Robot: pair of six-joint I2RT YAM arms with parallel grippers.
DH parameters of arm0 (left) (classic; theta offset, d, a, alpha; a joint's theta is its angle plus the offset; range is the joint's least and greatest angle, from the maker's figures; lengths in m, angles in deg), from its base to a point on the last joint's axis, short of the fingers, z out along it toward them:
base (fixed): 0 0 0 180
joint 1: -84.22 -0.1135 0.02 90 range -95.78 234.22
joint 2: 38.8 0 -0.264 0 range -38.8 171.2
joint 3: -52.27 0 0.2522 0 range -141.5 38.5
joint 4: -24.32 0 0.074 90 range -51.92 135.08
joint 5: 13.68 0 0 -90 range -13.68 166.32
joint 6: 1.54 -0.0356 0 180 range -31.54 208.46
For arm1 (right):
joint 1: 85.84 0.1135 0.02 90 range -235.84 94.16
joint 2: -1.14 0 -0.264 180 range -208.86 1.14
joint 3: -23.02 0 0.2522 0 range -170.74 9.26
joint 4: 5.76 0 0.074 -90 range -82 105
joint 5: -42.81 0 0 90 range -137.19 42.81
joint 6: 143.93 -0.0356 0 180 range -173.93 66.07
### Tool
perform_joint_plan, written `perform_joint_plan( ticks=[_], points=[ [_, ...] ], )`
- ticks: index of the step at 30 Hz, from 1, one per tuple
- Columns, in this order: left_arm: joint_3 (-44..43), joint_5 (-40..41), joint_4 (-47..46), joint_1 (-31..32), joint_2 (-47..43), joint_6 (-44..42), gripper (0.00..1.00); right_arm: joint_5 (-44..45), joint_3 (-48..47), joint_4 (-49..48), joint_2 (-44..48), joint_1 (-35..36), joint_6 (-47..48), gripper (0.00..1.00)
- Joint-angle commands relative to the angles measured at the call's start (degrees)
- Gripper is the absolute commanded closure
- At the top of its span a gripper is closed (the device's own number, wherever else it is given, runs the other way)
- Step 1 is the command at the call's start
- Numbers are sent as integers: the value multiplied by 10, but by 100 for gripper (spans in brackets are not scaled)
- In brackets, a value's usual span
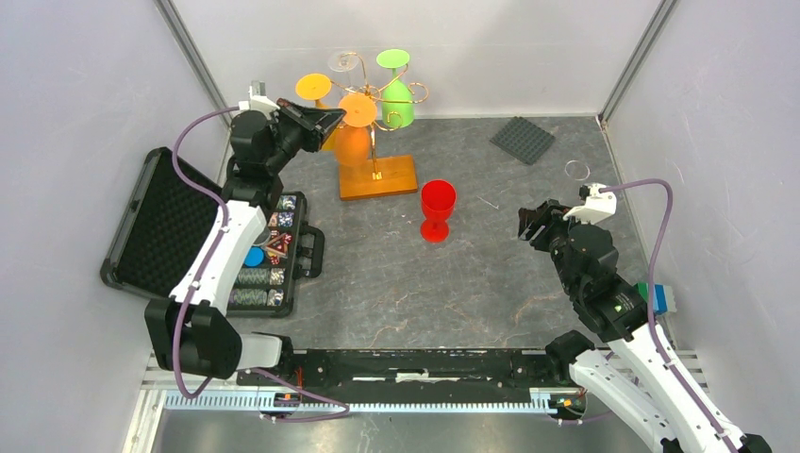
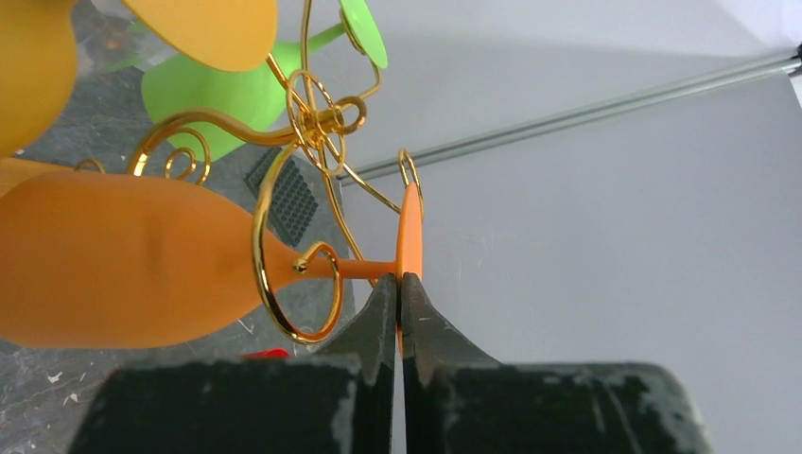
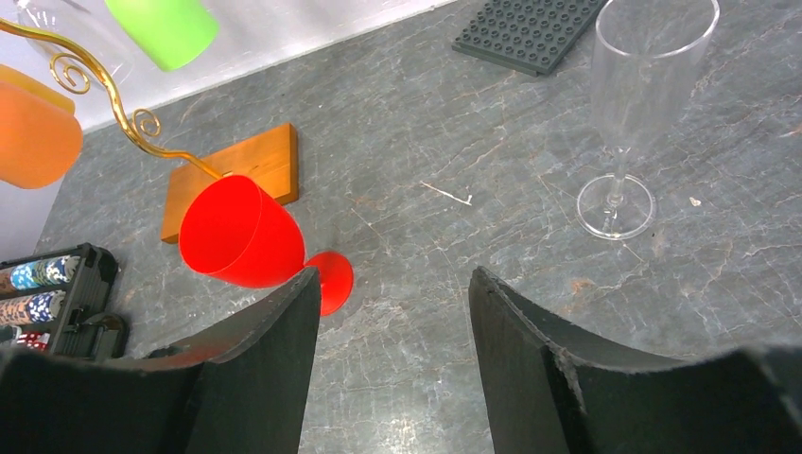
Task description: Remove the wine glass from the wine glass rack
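Left fingers (image 2: 376, 326) are being pressed together on the thin foot of the orange wine glass (image 2: 113, 255), which is being carried upside down, by its stem, in a gold hook of the rack (image 1: 377, 177). That rack is being borne by the desk (image 1: 425, 293) near its far edge, left of centre. Right fingers (image 3: 265, 359) are being held apart above the desk's right side, with a red glass (image 1: 437, 209) upright at mid-desk.

scene was lit evenly and brightly, shadows were kept soft, wine glass (image 2: 113, 260) was blurred close to the lens
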Motion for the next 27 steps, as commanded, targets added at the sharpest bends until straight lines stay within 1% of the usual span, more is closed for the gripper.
perform_joint_plan(
  ticks=[1,5,11,14,17,20,22,27],
  points=[
    [5,-57,-43,5,5,22,98,-15,2,-27,-2,-1,1,36],
    [22,-77,-48,6,-5,22,98,-30,2,-34,-2,0,2,34],
    [51,-93,-44,6,-44,28,98,-45,5,-43,0,0,-2,24],
    [67,-100,-39,6,-76,33,98,-73,15,-67,6,0,3,17],
    [82,-101,-22,6,-116,37,98,-126,33,-115,13,0,5,10],
    [93,-97,-3,6,-164,43,98,-187,51,-171,13,0,-9,7],
    [98,-95,9,6,-194,51,98,-228,60,-204,7,0,-29,6],
    [101,-106,19,6,-251,88,98,-339,90,-342,-26,0,-110,6]
  ],
)
